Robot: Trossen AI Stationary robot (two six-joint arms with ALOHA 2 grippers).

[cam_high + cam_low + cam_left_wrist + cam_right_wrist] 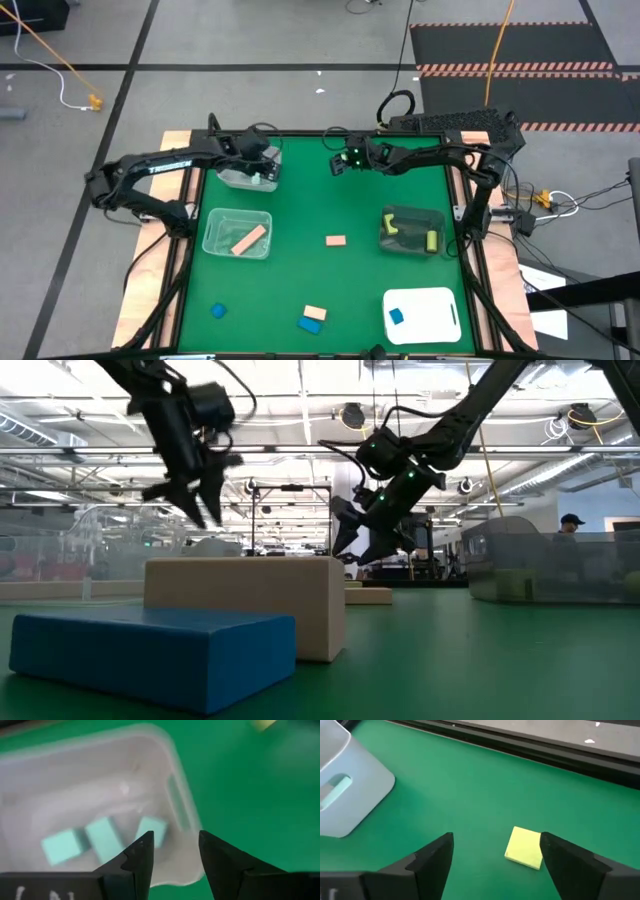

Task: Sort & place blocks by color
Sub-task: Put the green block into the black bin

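My left gripper [262, 160] hangs open above the far-left clear bin [248, 175]. In the left wrist view it [176, 837] is over the bin's rim, and three mint green blocks [104, 839] lie on the bin's floor. My right gripper [345, 160] is open near the far edge. In the right wrist view it [496, 840] hovers over a flat yellow block [524, 848] that lies on the green table just inside one finger, untouched. Loose on the table are two salmon blocks [336, 240] [315, 312] and two blue blocks [311, 325] [218, 311].
A clear bin [237, 233] on the left holds a salmon bar. A bin on the right [411, 230] holds yellow blocks. The white tray [422, 314] at the near right carries one blue block. The low view shows a blue bar [150, 650] and a tan block [245, 600] close by.
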